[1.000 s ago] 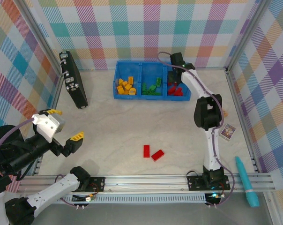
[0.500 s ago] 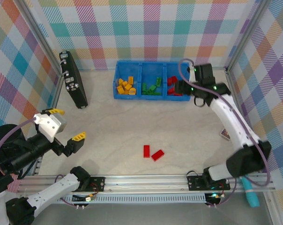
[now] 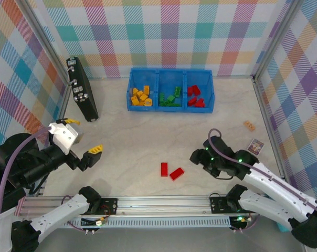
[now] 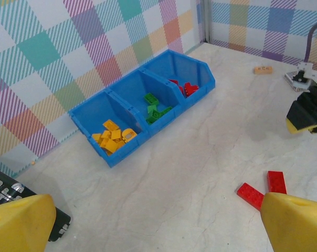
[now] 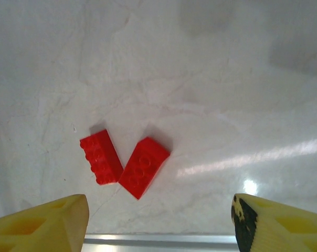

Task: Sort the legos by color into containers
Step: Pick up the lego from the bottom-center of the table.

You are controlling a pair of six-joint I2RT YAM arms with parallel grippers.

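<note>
1. Pale counter [image 3: 132, 136], smooth and veined like marble, lies between walls of coloured plaid.
2. At the upper centre of the top view stands the blue bin [image 3: 170, 108] of glossy plastic. It has three open compartments side by side: yellow-orange legos [image 3: 140, 96] in the left one, green legos [image 3: 171, 97] in the middle one, and red legos [image 3: 195, 97] in the right one.
3. Two more red bricks lie on the bare counter at the lower centre, one upright in the frame [image 3: 164, 169] and one slanted [image 3: 176, 174]. Both are rectangular with round studs, and their near corners almost meet, like a letter V.
4. The right tool [image 3: 196, 156] is near these two bricks, a little to their right in the frame. Its yellow fingers [image 5: 43, 220] stand apart and hold nothing. In the right wrist view the bricks lie ahead of the gap, closer to the left finger, and touch neither.
5. The left tool [image 3: 81, 136], at the left of the frame, is well apart from the bricks. Its fingers are spread wide and empty.
</note>
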